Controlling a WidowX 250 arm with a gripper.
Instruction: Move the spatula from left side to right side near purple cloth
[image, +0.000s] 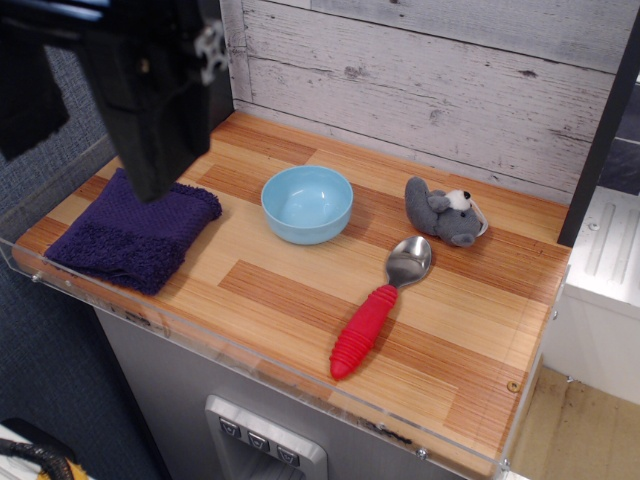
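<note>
The spatula (383, 306) lies flat on the wooden table, its silver bowl pointing away toward a grey toy and its ribbed red handle toward the front edge. The purple cloth (132, 236) lies folded at the table's left end. My gripper (152, 180) is a dark, blurred shape hanging high over the back left, its tip above the cloth's far edge and far from the spatula. It holds nothing that I can see. Its fingers show apart, with a gap between them, so the jaws stand open.
A light blue bowl (307, 203) stands in the middle, between cloth and spatula. A grey stuffed toy (446, 212) lies just behind the spatula's bowl. A clear plastic lip (300, 378) runs along the table's front edge. A whitewashed plank wall (430, 90) backs the table.
</note>
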